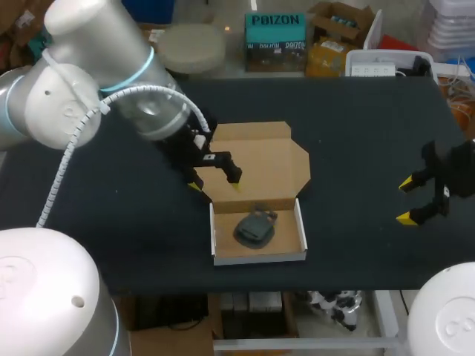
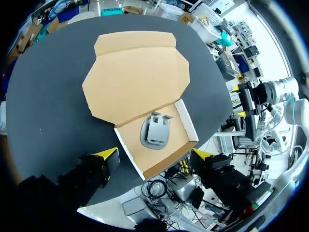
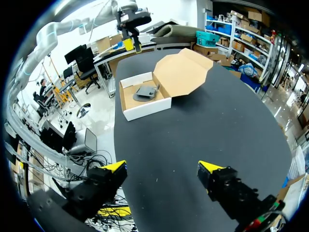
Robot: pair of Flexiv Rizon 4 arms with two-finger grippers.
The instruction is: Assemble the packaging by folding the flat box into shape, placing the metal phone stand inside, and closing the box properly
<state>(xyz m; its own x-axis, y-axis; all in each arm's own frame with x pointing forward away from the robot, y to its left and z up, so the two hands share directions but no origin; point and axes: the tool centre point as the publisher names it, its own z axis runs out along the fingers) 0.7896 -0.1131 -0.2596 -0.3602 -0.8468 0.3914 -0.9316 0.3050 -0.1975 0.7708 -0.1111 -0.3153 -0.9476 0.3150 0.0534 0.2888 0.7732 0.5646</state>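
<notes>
Nearest the front edge of the black tabletop (image 1: 356, 133), the small cardboard tray (image 1: 260, 257) with white outer walls and a brown inside is already folded up. The dark grey metal phone stand (image 1: 254, 226) is seen lying in it, below the wall tops as far as can be judged. Closing is therefore taken as the step in hand.

Behind the tray, joined along its rear wall, the broad brown cardboard lid panel (image 1: 271, 163) with angled corners is laid flat on the tabletop, with a narrow tuck flap (image 1: 252, 131) at its far edge. The left tool (image 1: 215, 183) is held above the lid panel's near left part, close to the hinge, its 2 yellow-tipped fingers spread and nothing pinched.

For a clean close, the lid panel is best lifted from its far edge and swung over the hinge. The tuck flap is then guided inside the front wall while the tray is steadied. The phone stand is judged not to block this, but the 2 angled side wings could catch on the side walls. The right tool (image 1: 406, 200) is held well apart at the right, spread and empty.
</notes>
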